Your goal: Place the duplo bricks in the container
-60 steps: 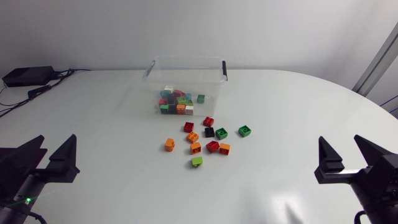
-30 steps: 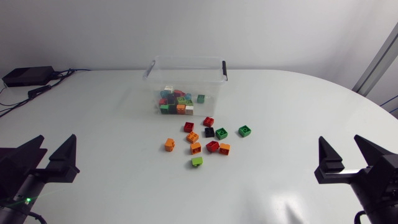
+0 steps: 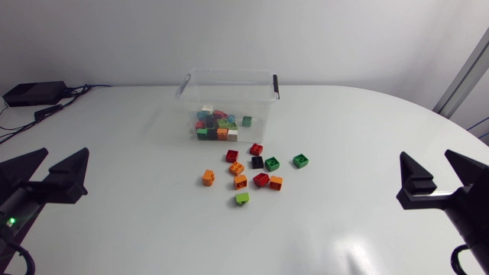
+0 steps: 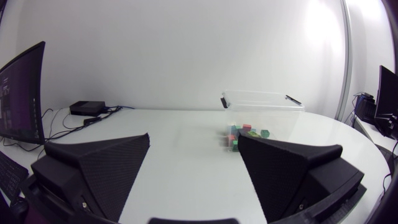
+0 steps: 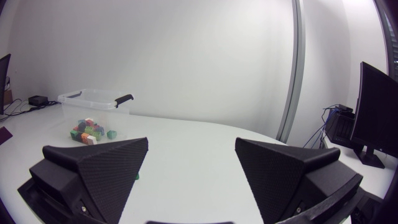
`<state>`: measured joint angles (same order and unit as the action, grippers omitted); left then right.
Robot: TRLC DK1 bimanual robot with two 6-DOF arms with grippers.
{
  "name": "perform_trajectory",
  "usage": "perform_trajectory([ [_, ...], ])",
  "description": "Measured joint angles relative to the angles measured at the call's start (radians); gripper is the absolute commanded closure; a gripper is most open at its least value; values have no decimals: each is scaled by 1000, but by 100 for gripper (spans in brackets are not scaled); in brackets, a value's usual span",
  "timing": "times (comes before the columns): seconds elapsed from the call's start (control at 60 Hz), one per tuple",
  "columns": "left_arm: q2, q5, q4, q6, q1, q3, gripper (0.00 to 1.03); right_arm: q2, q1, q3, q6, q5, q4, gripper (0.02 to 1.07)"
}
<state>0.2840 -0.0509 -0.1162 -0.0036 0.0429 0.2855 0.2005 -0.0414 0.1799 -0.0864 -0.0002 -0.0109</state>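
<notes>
Head view shows white table (image 3: 114, 191) bearing loose bricks (image 3: 261, 179) beside container (image 3: 229, 93).

The matte black wedge-fingered left claw (image 3: 65, 153) is held wide open at one side, the matching right claw (image 3: 425, 154) at the other.
</notes>
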Motion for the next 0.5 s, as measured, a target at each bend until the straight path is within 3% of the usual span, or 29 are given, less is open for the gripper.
perform_trajectory([
  [0.267,361,36,-149,-1,-158,210,5,221,31,154,10,3,-28,7],
  [0.5,652,103,-275,-1,-338,390,5,397,124,322,20,66,-170,7],
])
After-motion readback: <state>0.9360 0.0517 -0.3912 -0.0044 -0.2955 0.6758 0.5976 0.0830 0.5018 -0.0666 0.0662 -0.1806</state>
